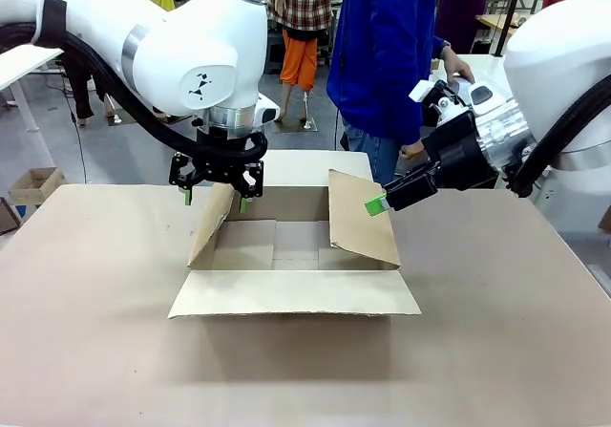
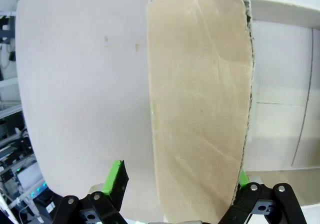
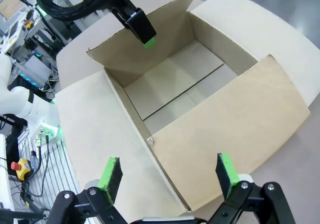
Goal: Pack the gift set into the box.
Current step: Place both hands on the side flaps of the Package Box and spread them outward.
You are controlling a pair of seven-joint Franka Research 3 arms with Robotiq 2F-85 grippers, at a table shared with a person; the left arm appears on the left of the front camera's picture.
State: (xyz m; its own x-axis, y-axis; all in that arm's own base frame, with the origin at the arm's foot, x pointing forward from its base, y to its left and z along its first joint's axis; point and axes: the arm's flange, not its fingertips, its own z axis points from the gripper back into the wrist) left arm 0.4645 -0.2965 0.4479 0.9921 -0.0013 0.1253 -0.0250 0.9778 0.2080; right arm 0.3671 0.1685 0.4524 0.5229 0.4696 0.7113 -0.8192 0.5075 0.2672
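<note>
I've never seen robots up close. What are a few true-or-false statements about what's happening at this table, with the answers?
1. The cardboard box lies open with its flaps spread. True.
2. A basket already sits inside the box. False: its floor is bare.
3. The left gripper has one finger on each side of the box's left flap. True.
4. The right gripper is clamped shut on a pouch. False: it is open, with nothing between its fingers.
5. A person in a blue top stands at the far side of the table. True.
</note>
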